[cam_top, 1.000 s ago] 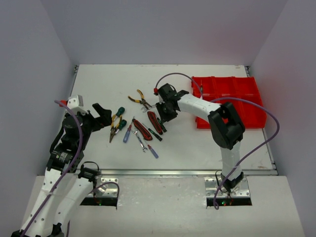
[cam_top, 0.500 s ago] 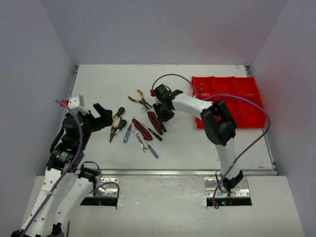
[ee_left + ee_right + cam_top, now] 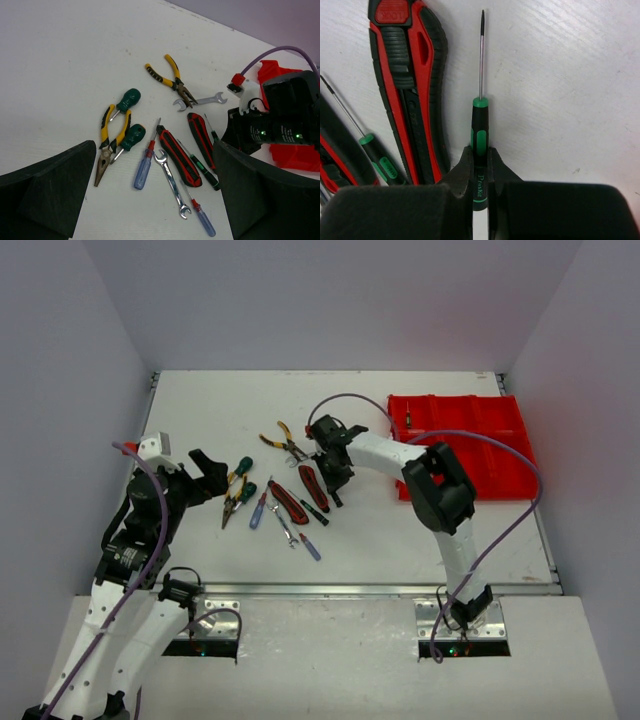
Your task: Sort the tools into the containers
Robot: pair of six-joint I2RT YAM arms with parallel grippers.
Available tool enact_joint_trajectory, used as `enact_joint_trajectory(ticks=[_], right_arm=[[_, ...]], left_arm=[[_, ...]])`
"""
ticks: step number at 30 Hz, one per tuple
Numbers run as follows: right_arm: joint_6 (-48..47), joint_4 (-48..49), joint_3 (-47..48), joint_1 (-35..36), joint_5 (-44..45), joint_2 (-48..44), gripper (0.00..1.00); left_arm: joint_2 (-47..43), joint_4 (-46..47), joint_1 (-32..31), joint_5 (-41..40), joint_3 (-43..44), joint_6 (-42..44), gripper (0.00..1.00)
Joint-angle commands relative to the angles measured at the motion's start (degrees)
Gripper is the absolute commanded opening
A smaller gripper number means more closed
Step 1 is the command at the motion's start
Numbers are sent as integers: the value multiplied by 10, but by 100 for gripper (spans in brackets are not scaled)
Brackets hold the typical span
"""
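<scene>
- Our right pincer (image 3: 480, 162) is clamped tight on the handle of a slim green-and-black screwdriver (image 3: 480, 125) lying on the desk (image 3: 560, 75).
- A red-and-black tool (image 3: 407, 75) lies just left of that pincer.
- Our left pincer (image 3: 207, 478) gapes wide, holding nothing.

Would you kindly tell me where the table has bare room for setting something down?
Bare table lies behind the far yellow pliers, left of the red tray; also the near strip right of the nearest blue screwdriver. Crowded mid-table, where the right fingers grip a green screwdriver.
</scene>
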Motion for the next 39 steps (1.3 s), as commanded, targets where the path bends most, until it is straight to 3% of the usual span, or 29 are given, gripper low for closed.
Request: enact_joint_trajectory(ticks=[1,4,8,15,22,29,32,38,39], right_arm=[[0,5,-23,0,47,-68,0],[-1,5,-9,-41,50,-145,0],[25,4,39,-152,41,-176,0],[112,-1,211,-271,69,-65,0],[122,2,264,-293,115,7,0],[133,49,173,-293,82,-18,1],[127,50,160,-293,81,-33,11],[111,45,143,-292,74,-80,50],[108,41,142,-290,56,-88,52]], left_arm=[[-4,29,-7,-2,6,7,100],[-11,31,-7,-1,5,7,100],[-3,30,-7,3,6,9,100],[-7,30,-7,-2,6,8,100],[-5,29,-8,-2,6,7,100],[-4,29,-10,-2,6,8,100],[-3,29,-10,-2,5,8,100],[-4,29,-11,-2,6,8,100],[-4,29,-11,-2,6,8,100]])
